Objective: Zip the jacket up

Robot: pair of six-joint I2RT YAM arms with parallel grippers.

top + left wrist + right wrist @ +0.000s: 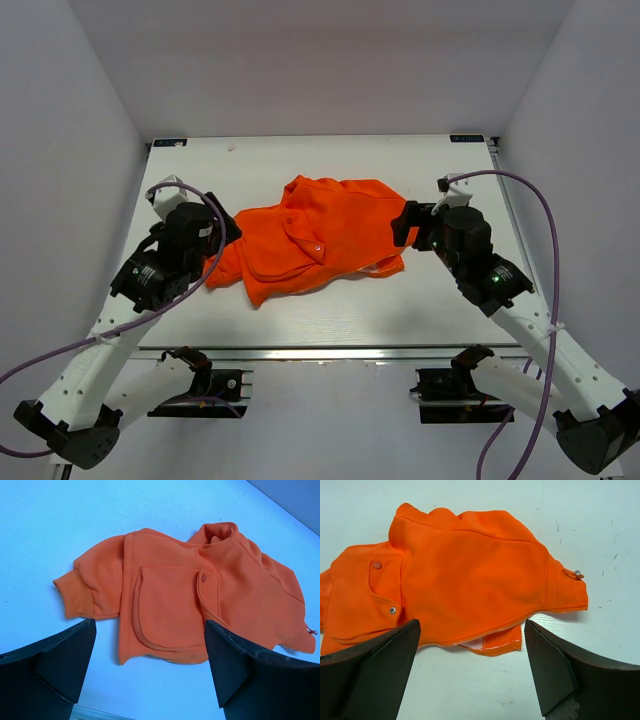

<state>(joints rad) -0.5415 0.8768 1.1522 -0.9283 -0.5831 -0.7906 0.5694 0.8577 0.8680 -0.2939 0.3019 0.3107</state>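
Left tool and right tool spread wide, flanking jacket on white table; white walls around.

You had a white table carrying one thing, the orange jacket, which lay rumpled about the table's middle, clear of every edge. Its cuffed sleeve reached toward the left edge, and its zipper lay toward the right edge.
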